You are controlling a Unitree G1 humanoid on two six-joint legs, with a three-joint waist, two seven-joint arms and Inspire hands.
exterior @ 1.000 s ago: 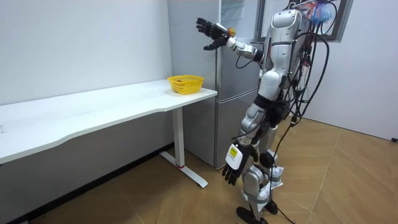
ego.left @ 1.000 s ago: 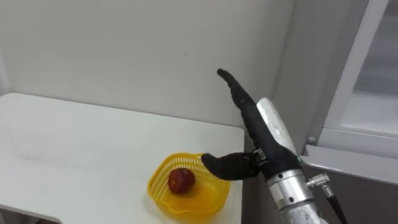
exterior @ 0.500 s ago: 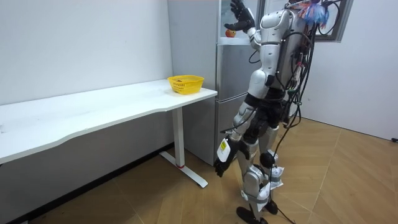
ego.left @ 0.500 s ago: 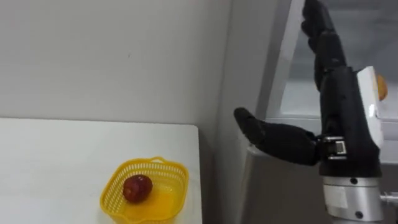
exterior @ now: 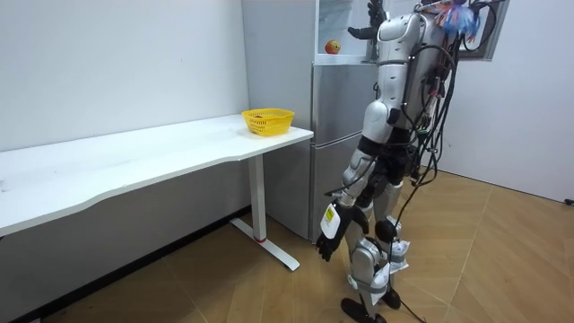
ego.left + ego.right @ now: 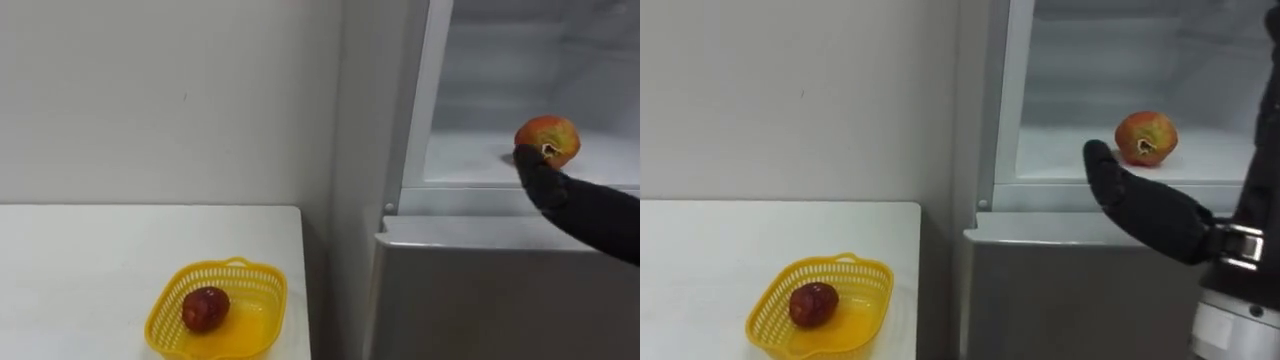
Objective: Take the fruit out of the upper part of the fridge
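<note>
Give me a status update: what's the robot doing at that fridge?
Right hand open, raised beside the apple, no grip. Left hand hangs open. Apple sits on upper fridge shelf. Nothing in the way.

- Fridge (image 6: 480,290): outer panels grey, smooth and matt, metal-like; inner lining white, smooth, plastic-looking.
- Apple (image 6: 548,135): smooth skin with a faint sheen.
- Basket (image 6: 165,325): yellow plastic lattice, slightly glossy.
- Red fruit (image 6: 205,308): smooth dark skin, dull shine.
- Table (image 6: 90,260): white top, smooth and matt.
- Right hand (image 6: 1145,210): black matt covering, bright bare metal at the wrist.
- Floor (image 5: 224,287): wood parquet, satin finish.
</note>
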